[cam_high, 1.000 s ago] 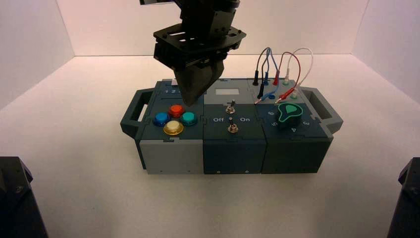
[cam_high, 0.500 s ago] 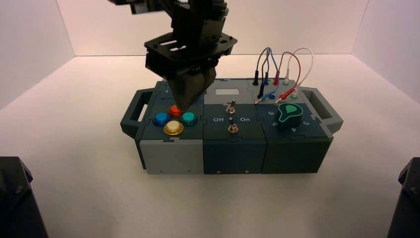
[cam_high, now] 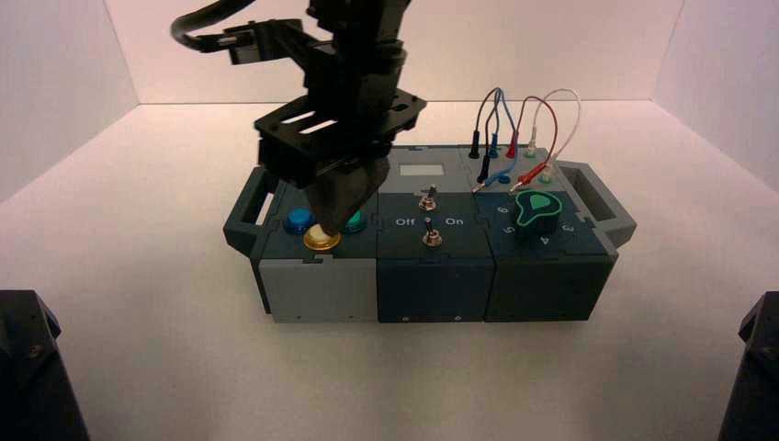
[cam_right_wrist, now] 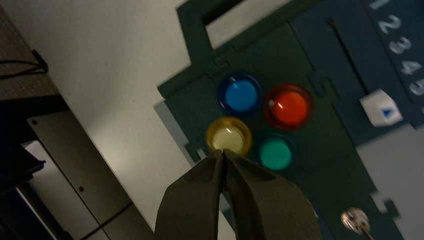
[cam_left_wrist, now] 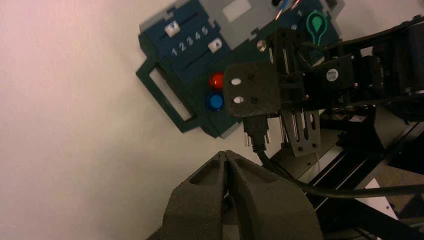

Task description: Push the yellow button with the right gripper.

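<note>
The yellow button (cam_high: 321, 239) sits at the front of a cluster of coloured buttons on the box's left module; it also shows in the right wrist view (cam_right_wrist: 229, 137). My right gripper (cam_high: 322, 225) is shut, its wedge tip at the yellow button's edge; in the right wrist view the gripper (cam_right_wrist: 223, 152) points at the button's near rim. The blue button (cam_right_wrist: 241, 94), orange-red button (cam_right_wrist: 288, 107) and green button (cam_right_wrist: 275, 153) lie around it. My left gripper (cam_left_wrist: 226, 154) is shut and empty, held off to the box's left side.
The box (cam_high: 432, 276) has two toggle switches (cam_high: 428, 197) at its middle marked Off and On, a green knob (cam_high: 536, 210) on the right, plugged wires (cam_high: 524, 129) at the back right, and a slider (cam_right_wrist: 381, 107) with numbers behind the buttons. Handles stick out at both ends.
My right gripper has come forward and down from above the orange-red button to the yellow button, now hiding the orange-red one in the high view. The left arm has not visibly moved.
</note>
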Robot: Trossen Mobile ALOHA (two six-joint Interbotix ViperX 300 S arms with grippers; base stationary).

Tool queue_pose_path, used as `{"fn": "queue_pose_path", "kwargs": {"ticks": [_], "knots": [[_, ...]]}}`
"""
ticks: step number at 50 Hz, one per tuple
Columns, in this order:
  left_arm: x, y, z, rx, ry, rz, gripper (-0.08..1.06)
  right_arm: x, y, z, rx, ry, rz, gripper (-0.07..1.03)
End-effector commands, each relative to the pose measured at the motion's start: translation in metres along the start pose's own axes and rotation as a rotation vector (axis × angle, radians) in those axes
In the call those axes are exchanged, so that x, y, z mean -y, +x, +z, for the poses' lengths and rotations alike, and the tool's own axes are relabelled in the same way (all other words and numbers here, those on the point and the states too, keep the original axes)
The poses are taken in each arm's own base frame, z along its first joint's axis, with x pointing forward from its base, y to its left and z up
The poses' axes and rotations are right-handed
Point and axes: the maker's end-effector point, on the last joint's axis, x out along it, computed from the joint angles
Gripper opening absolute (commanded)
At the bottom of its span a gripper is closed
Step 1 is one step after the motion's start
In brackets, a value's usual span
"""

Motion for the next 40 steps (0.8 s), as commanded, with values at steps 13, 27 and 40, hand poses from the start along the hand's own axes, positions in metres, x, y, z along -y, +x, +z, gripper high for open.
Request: {"fn": "queue_pose_path", "kwargs": {"ticks": [13,27,40], "knots": [[-0.003,0.003,-0.009,0.008,-0.031,0.001,-0.03,-0.005,0.004,0.006,0.031,-0.007,0.003,-0.02],[-0.004,0.003,-0.008,0.013,-0.042,0.002,-0.03,-0.003,-0.001,0.007,0.044,-0.009,-0.002,-0.02],[-0.004,0.003,-0.005,0.025,-0.041,0.006,-0.03,0.003,-0.014,0.012,0.065,-0.01,-0.011,-0.02]]}}
